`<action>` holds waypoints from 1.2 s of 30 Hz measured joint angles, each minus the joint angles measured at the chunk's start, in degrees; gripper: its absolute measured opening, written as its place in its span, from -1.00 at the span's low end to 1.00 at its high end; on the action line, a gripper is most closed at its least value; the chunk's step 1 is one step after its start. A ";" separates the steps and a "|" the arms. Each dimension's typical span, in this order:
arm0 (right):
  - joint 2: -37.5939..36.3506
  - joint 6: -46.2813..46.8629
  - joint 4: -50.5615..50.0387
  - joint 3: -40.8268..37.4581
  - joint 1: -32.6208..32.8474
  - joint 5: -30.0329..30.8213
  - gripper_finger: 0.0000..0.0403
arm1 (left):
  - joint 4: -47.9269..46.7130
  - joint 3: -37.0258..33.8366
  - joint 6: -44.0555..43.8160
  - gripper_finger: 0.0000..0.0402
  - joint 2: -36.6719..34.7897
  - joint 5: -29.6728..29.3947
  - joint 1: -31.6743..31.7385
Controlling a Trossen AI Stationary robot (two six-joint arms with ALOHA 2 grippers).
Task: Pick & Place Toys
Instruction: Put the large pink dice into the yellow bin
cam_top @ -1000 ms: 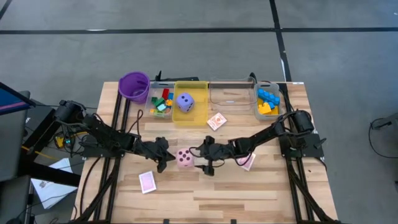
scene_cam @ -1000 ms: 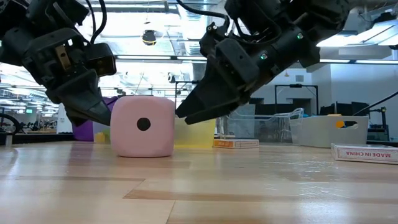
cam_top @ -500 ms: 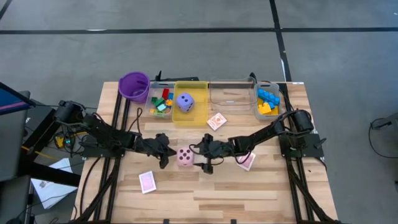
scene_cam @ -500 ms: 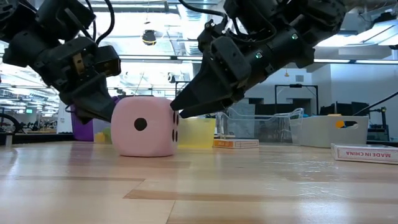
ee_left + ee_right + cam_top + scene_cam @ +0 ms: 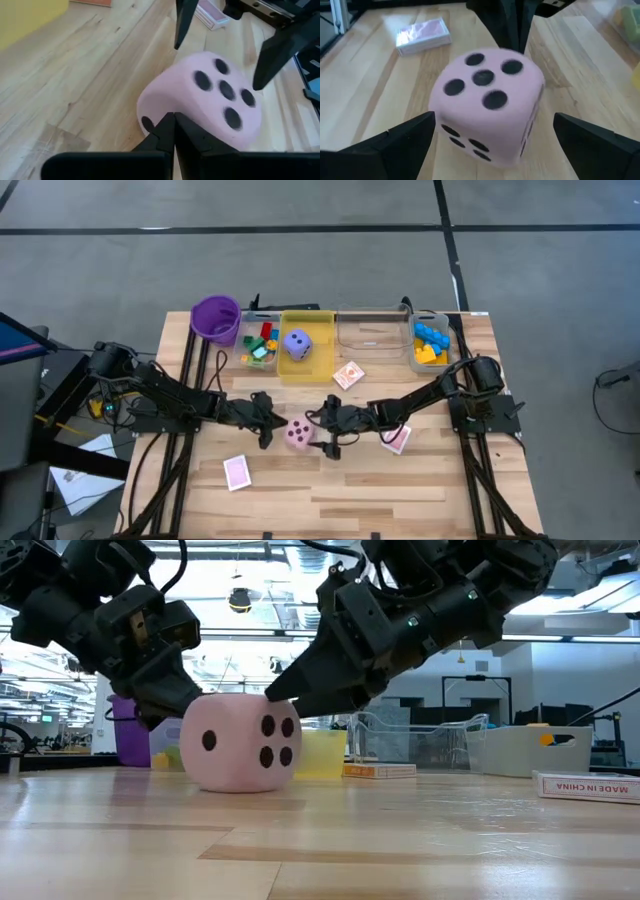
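A pink foam die [image 5: 298, 434] rests on its underside mid-table, its five-dot face up [image 5: 485, 85]. My left gripper [image 5: 268, 430] is shut at the die's left side. My right gripper [image 5: 325, 432] is open at its right side, one finger toward the far edge and one toward the near edge [image 5: 395, 142] of the die. A purple die [image 5: 297, 344] lies in the yellow bin [image 5: 307, 316]. Pink-backed cards lie at the near left [image 5: 236, 472], far middle [image 5: 348, 374] and right [image 5: 398, 440]. Bricks fill two clear bins [image 5: 262, 345] [image 5: 431, 343]. My left gripper presses its shut fingertips [image 5: 167, 131] against the die's left side face [image 5: 150, 117], high up beside a dot. It comes slanting down from the table's left, and the die stays on the wood. My right gripper straddles the die; I cannot tell whether a finger [image 5: 290, 690] touches its top edge.
A purple cup [image 5: 215, 318] stands at the far left, with the row of bins running right from it, among them a clear bin [image 5: 372, 332] with nothing showing in it. Bare wood lies along the near edge. Arm frames flank both table sides.
My shut left gripper has pushed a little toward the right and far edge against the pink die. The die has turned about on the spot: the low view showed only its one-dot face and now shows the four-dot face too. My right gripper's fingertip has risen to the die's top edge.
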 joint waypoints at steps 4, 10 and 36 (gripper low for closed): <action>0.00 1.78 0.24 0.00 0.01 0.00 0.98 | 0.00 0.00 -0.09 -1.00 0.00 -0.69 0.00; 0.00 3.63 0.17 0.00 0.01 0.00 0.98 | -0.29 0.00 -0.19 -1.00 0.00 -1.36 0.00; 0.02 11.62 -6.14 5.74 4.58 10.79 0.98 | -7.58 -0.02 -8.32 -1.00 0.00 -1.29 -1.51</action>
